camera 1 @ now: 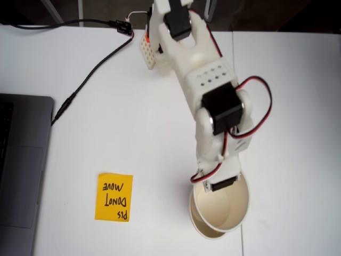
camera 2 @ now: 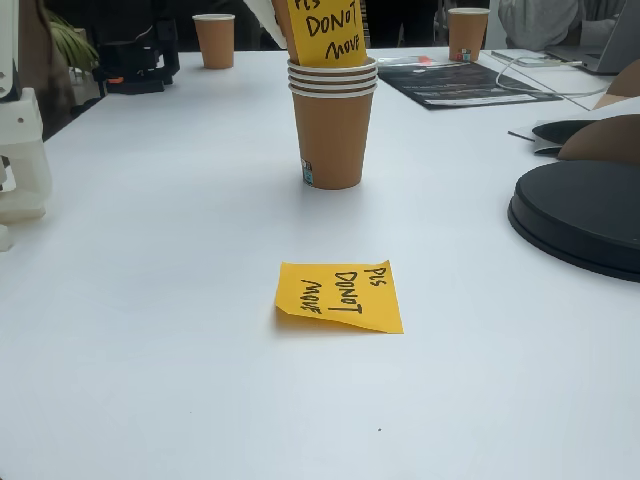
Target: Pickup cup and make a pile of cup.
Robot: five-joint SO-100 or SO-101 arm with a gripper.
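A: Where was the cup (camera 1: 226,205)?

B: In a fixed view from above it hung at the lower middle, cream inside showing, its rim overlapping the rim of a second cup (camera 1: 205,228) that sat just beneath and slightly to the left. The two looked partly nested, not yet settled into one pile.

A: And the hand (camera 1: 221,184)?

B: It sat at the upper cup's rim, with the black motor at the rim's edge. I judged it clenched on that cup's wall, though the fingertips themselves were hidden by the arm (camera 1: 213,106).

A: So how far along?

B: Late, I'd say. The pickup looked done and the cup was over its partner; what was left was seating it fully and letting go.

A: Anything else on the surface (camera 1: 133,133)?

B: An orange sticky note (camera 1: 114,197) well to the left of the cups, a laptop (camera 1: 21,170) at the left edge, and a black cable (camera 1: 88,80). In a fixed view from table height, a stack of brown cups (camera 2: 333,125) stood behind another note (camera 2: 340,295).
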